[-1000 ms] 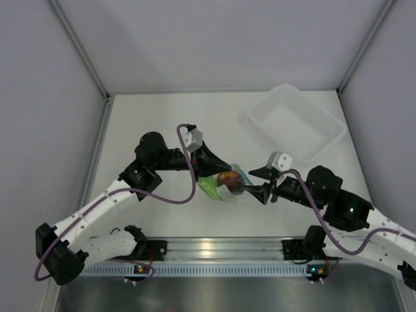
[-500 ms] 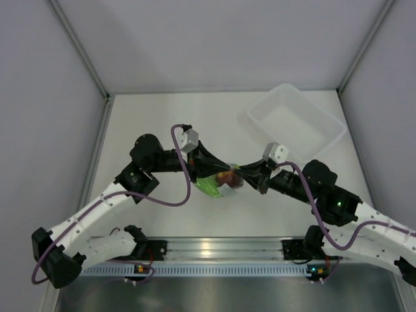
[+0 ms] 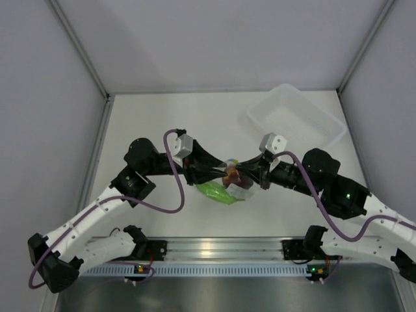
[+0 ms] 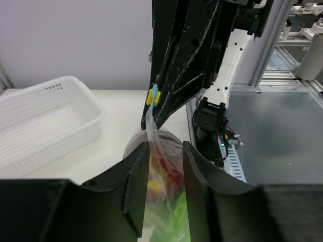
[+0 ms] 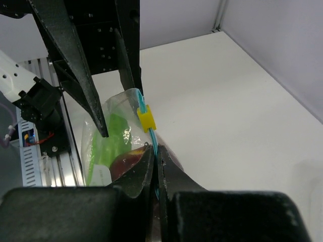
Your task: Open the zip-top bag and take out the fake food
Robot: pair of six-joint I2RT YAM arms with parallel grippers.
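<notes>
The clear zip-top bag [image 3: 229, 184] hangs between my two grippers over the middle of the table. My right gripper [image 5: 156, 151] is shut on its teal zipper strip [image 5: 150, 132], just below the yellow slider [image 5: 145, 120]. My left gripper [image 4: 165, 151] stands open a little, with the bag's film [image 4: 160, 174] loose between its fingers. Inside the bag lies the fake food: a dark red fruit [image 5: 126, 162], a green one [image 5: 112, 138] and a patch of yellow [image 4: 153, 186]. In the top view the left gripper [image 3: 218, 171] and the right gripper [image 3: 244, 173] face each other across the bag.
A white perforated tray [image 3: 294, 127] stands at the back right, also in the left wrist view as the tray [image 4: 40, 126]. A metal rail [image 3: 221, 248] runs along the near edge. Grey walls close in the left, back and right sides.
My right gripper has come in from the right and shut on the zipper strip. My left gripper, shut on the bag before, has opened a little.
</notes>
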